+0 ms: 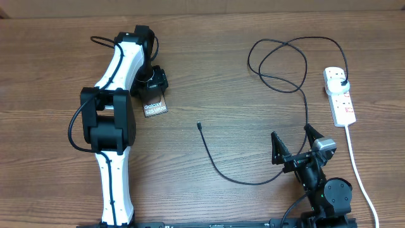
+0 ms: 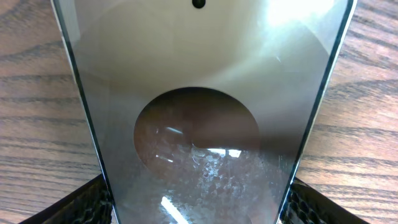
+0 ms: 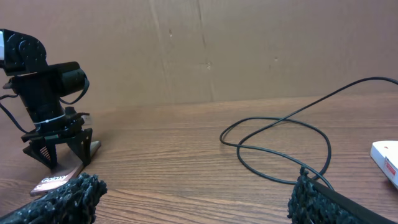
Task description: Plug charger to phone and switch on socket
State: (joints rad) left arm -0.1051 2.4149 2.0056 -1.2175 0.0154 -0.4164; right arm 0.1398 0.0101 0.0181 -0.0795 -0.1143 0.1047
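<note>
Around the phone [image 1: 155,105], left end effector [image 1: 154,92]; right end effector [image 1: 292,140] splayed.

Overhead: fixed high, looking straight down; takes in the whole counter [image 1: 209,76], wide and far.

Left wrist: extremely near, lens almost on the phone [image 2: 199,124], whose face fills the frame; counter grain only at left and right edges.

Right wrist: low, near counter level, facing across it toward a brown wall [image 3: 205,43]; right tool [image 3: 196,186] fingers [image 3: 62,199] at the bottom corners.

Shared: phone and left tool [image 3: 65,160] sit frame left here, upper left overhead; charger [image 3: 280,130] loops and socket [image 3: 385,158] frame right in both.
</note>
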